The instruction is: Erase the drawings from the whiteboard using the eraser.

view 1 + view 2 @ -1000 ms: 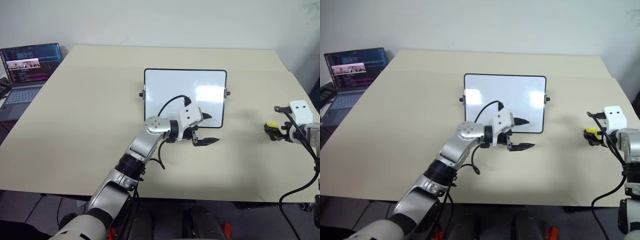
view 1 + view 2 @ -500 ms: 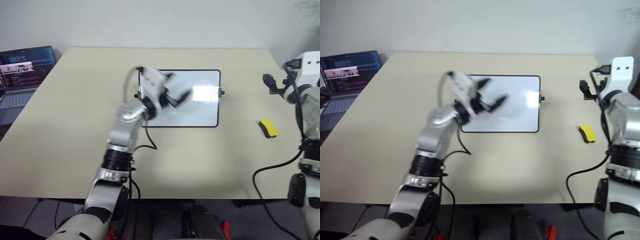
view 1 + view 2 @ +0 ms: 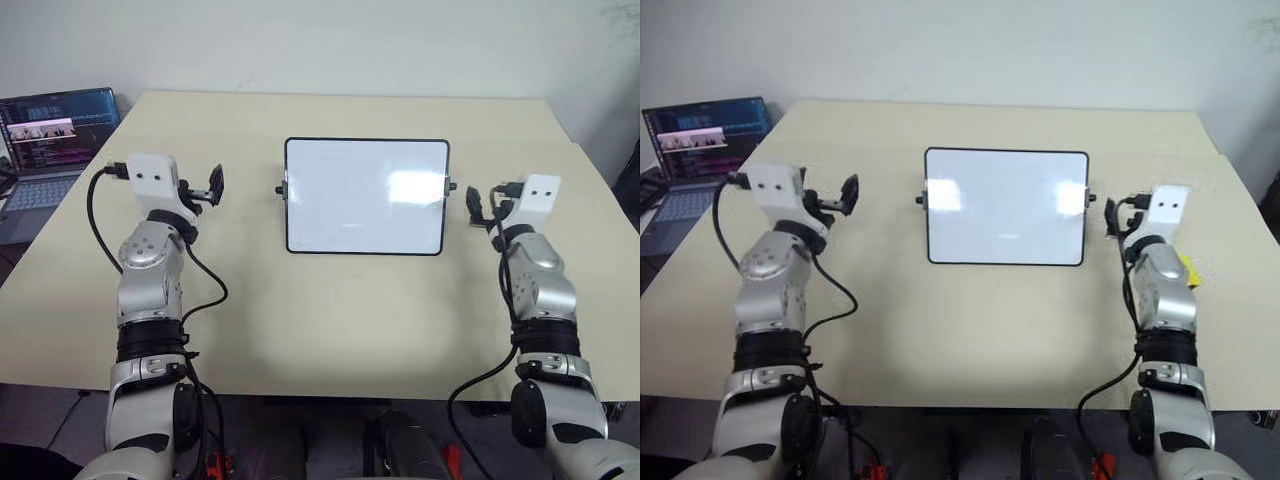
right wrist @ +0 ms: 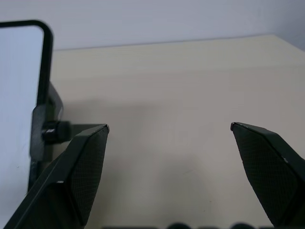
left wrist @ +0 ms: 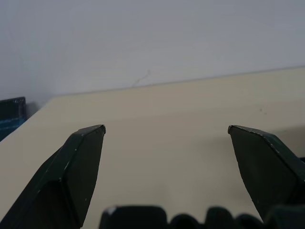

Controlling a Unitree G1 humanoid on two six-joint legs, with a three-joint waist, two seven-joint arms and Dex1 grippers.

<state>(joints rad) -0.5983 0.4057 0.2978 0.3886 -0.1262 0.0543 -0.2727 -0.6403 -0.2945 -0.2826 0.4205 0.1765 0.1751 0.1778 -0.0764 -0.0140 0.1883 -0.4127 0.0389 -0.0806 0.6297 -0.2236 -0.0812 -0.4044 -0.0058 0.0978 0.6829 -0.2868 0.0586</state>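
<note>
The whiteboard [image 3: 365, 195] stands at the table's middle, black-framed, its white face showing glare and a faint smudge [image 3: 1008, 237]. No blue drawings are visible on it. My left gripper [image 3: 213, 187] hovers left of the board, pointing forward. Its fingers [image 5: 78, 162] stand wide open with nothing between them. My right gripper [image 3: 475, 205] hovers just off the board's right knob [image 4: 50, 131], also open and empty. A sliver of the yellow eraser [image 3: 1188, 270] peeks out on the table behind my right forearm, mostly hidden.
An open laptop [image 3: 55, 130] with a lit screen sits at the far left edge of the beige table [image 3: 330, 320]. A wall runs behind the table's far edge.
My left arm swung from the board's front edge over to its left side. My right gripper lifted away from the eraser, which stayed on the table, and came in beside the board's right edge.
</note>
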